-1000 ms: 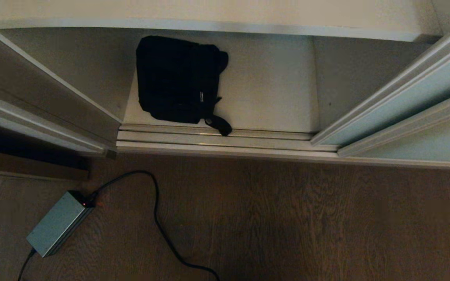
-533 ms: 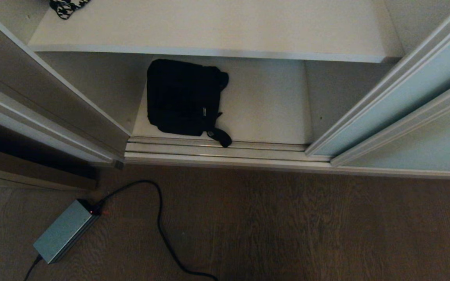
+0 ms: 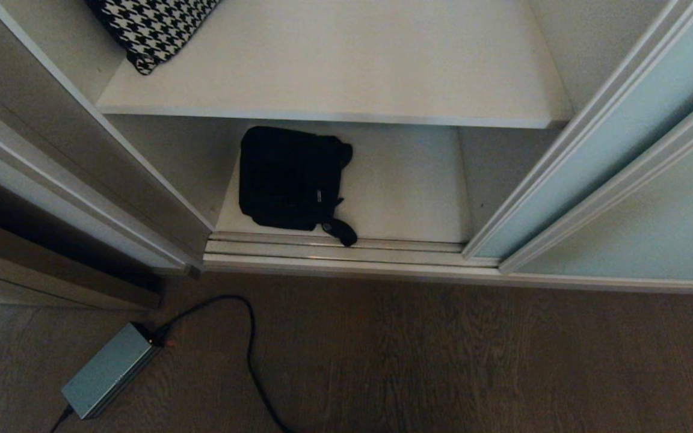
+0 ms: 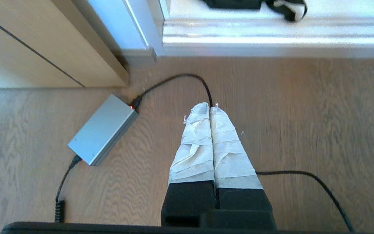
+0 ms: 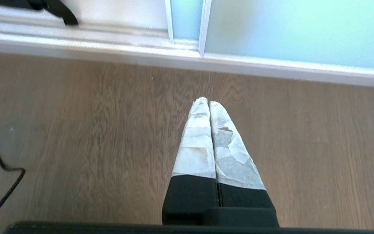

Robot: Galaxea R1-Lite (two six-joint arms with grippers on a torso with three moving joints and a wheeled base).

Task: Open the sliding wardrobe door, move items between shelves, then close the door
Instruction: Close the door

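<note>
Standing slid aside at the right, the sliding wardrobe door [image 3: 623, 132] left the shelves [image 3: 346, 72] exposed. The black bag [image 3: 289, 180] lay on the bottom board. Both parked grippers, left [image 4: 210, 107] and right [image 5: 206, 101], were pressed together over the wood floor [image 3: 443, 361].

One black bag [image 3: 291, 178], one houndstooth item [image 3: 151, 27], two white shelves [image 3: 346, 90], two glass door panels [image 3: 599, 156], one grey power box [image 3: 109, 377], two black cables [image 3: 250, 355], two grippers [image 4: 210, 109].
</note>
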